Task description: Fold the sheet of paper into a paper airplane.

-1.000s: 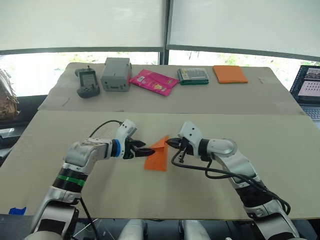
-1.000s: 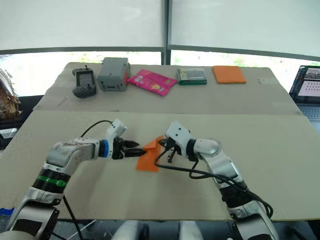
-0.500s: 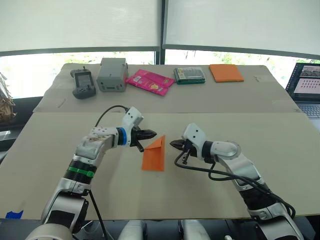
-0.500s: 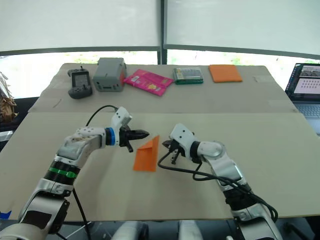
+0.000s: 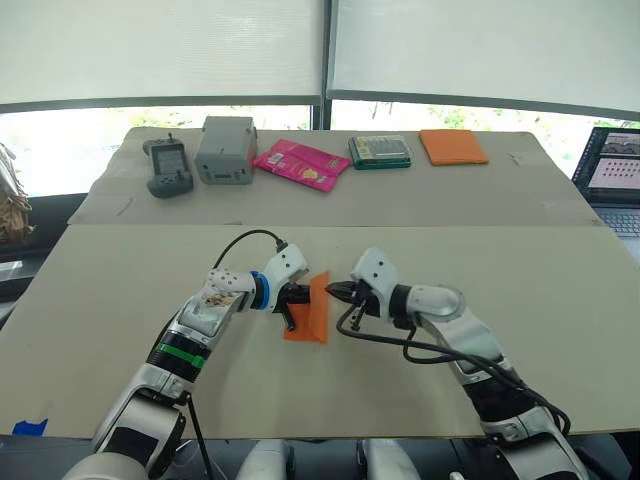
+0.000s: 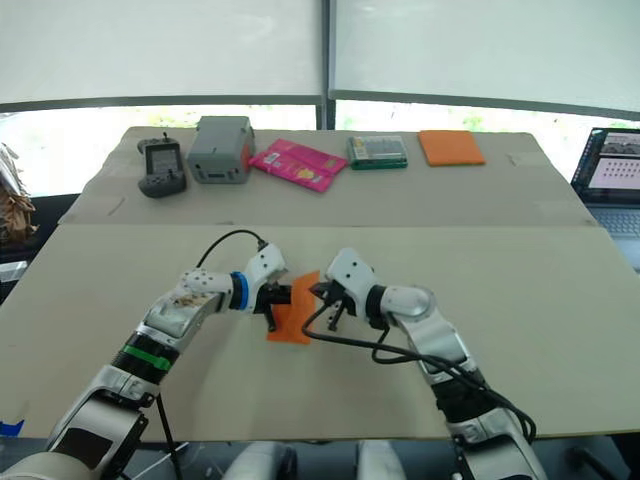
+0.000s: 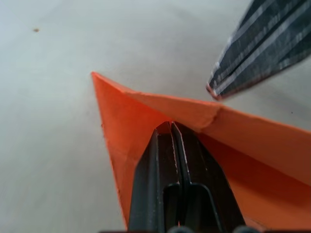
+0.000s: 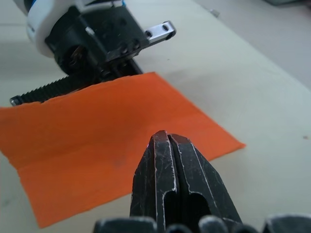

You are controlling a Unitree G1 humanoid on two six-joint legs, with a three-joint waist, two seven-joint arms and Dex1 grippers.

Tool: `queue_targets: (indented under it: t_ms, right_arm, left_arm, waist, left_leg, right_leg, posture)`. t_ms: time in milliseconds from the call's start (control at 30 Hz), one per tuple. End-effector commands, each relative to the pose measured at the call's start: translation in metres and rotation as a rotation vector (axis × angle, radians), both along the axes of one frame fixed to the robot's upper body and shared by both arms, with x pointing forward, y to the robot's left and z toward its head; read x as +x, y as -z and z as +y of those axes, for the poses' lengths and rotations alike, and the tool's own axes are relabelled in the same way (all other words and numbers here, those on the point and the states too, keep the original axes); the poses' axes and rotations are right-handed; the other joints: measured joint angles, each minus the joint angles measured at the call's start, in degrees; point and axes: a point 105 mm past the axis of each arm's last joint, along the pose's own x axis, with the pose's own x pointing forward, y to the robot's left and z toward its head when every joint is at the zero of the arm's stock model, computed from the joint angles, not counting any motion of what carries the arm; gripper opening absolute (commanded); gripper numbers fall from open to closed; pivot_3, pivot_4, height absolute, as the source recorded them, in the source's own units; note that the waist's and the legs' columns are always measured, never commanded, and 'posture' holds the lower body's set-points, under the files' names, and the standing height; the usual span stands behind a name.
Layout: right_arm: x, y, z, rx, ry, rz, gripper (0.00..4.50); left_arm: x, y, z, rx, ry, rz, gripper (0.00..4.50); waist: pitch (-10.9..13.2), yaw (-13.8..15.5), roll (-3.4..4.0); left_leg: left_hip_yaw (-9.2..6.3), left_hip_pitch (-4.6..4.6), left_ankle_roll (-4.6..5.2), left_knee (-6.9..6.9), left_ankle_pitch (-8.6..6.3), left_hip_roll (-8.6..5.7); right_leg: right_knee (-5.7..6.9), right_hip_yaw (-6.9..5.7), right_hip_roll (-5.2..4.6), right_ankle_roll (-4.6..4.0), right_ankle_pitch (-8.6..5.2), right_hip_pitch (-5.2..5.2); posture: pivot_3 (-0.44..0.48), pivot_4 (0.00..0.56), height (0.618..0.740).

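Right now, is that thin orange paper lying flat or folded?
Folded: the thin orange paper has one flap standing up along a crease, between the two grippers.

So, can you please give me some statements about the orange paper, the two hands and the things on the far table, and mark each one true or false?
1. The folded orange paper stands between the left hand and the right hand. True.
2. The left hand's fingers are spread wide open. False: they are shut together, their tips at the paper's crease.
3. The right hand's fingers are closed together. True.
4. The pink packet lies on the near table beside the paper. False: it lies on the far table, between the grey box and the green box.
5. An orange pad lies on the far table. True.
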Motion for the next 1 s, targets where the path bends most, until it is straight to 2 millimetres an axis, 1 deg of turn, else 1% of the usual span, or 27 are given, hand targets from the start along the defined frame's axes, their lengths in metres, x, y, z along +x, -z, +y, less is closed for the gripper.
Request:
queue_targets:
  t_ms: [33,133,267,333,400,500,567,600,733,867,1000]
  right_arm:
    - [0.002,-0.005,0.007,0.019,-0.023,-0.034,0.0]
    - [0.002,0.002,0.012,0.011,-0.041,-0.018,0.0]
    - [0.003,0.012,0.013,-0.019,-0.047,-0.004,0.0]
    - [0.003,0.014,0.012,-0.024,-0.048,-0.004,0.0]
    - [0.004,0.014,0.012,-0.023,-0.049,-0.005,0.0]
    - [0.004,0.015,0.012,-0.027,-0.053,-0.004,0.0]
    - [0.003,0.015,0.012,-0.031,-0.056,-0.004,0.0]
    - [0.003,0.015,0.012,-0.032,-0.057,-0.004,0.0]
    - [0.003,0.014,0.011,-0.036,-0.057,-0.007,0.0]
    - [0.003,0.013,0.01,-0.035,-0.056,-0.011,0.0]
    - [0.002,0.013,0.009,-0.036,-0.053,-0.012,0.0]
  left_arm:
    - [0.003,-0.01,0.014,-0.046,-0.066,0.011,0.05]
    - [0.004,-0.024,0.021,-0.118,-0.109,0.04,0.05]
    - [0.0,-0.041,0.031,-0.196,-0.14,0.088,0.05]
    - [-0.003,-0.05,0.037,-0.249,-0.166,0.136,0.05]
    - [-0.007,-0.055,0.039,-0.273,-0.187,0.179,0.05]
    - [-0.012,-0.059,0.04,-0.314,-0.206,0.253,0.86]
    - [-0.015,-0.058,0.04,-0.317,-0.222,0.304,1.51]
    - [-0.016,-0.056,0.04,-0.303,-0.233,0.317,1.92]
    - [-0.018,-0.042,0.041,-0.224,-0.279,0.38,3.2]
    - [-0.027,-0.036,0.039,-0.222,-0.288,0.505,3.2]
    - [-0.027,-0.035,0.04,-0.217,-0.31,0.561,3.2]
  waist:
    - [0.0,0.0,0.0]
    - [0.0,-0.1,0.0]
    - [0.0,-0.2,0.0]
    - [0.0,-0.2,0.0]
    - [0.0,-0.3,0.0]
    - [0.0,-0.2,0.0]
    - [0.0,-0.2,0.0]
    - [0.0,-0.2,0.0]
    - [0.0,-0.2,0.0]
    - [0.0,-0.2,0.0]
    - [0.0,-0.2,0.0]
  left_leg:
    - [0.0,0.0,0.0,0.0,0.0,0.01]
    - [0.0,-0.01,0.0,0.0,0.0,0.03]
    - [-0.02,-0.02,0.0,-0.01,0.0,0.08]
    - [-0.02,-0.02,0.0,-0.01,0.0,0.08]
    - [-0.03,-0.01,0.0,-0.01,0.0,0.08]
    - [-0.05,0.0,0.0,-0.01,0.0,0.09]
    - [-0.05,0.0,-0.01,0.0,0.0,0.09]
    - [-0.05,0.0,-0.01,0.0,0.0,0.09]
    - [-0.06,0.01,-0.03,-0.01,0.01,0.08]
    - [-0.06,0.01,-0.03,-0.01,0.01,0.07]
    - [-0.07,0.0,-0.04,-0.01,0.02,0.07]
  right_leg:
    - [0.01,0.0,0.0,0.0,0.0,-0.01]
    - [0.02,0.0,0.02,0.0,0.0,-0.03]
    - [0.07,-0.01,0.02,0.0,0.0,-0.05]
    - [0.07,0.0,0.01,0.0,0.0,-0.04]
    - [0.08,-0.01,0.01,0.0,0.0,-0.04]
    - [0.08,-0.01,0.01,0.0,0.0,-0.03]
    - [0.1,-0.01,0.01,0.0,0.0,-0.03]
    - [0.12,-0.01,0.01,0.0,0.0,-0.03]
    - [0.11,0.0,0.01,0.0,0.0,-0.04]
    - [0.11,0.0,0.01,0.0,0.0,-0.04]
    - [0.1,0.0,0.0,0.0,0.0,-0.04]
  posture:
    - [0.0,0.15,0.74]
    - [0.0,0.15,0.74]
    - [0.0,0.15,0.74]
    - [0.0,0.15,0.74]
    - [0.0,0.15,0.74]
    - [0.0,0.15,0.74]
    - [0.0,0.15,0.74]
    - [0.0,0.15,0.74]
    - [0.0,0.15,0.74]
    - [0.0,0.15,0.74]
    - [0.0,0.15,0.74]
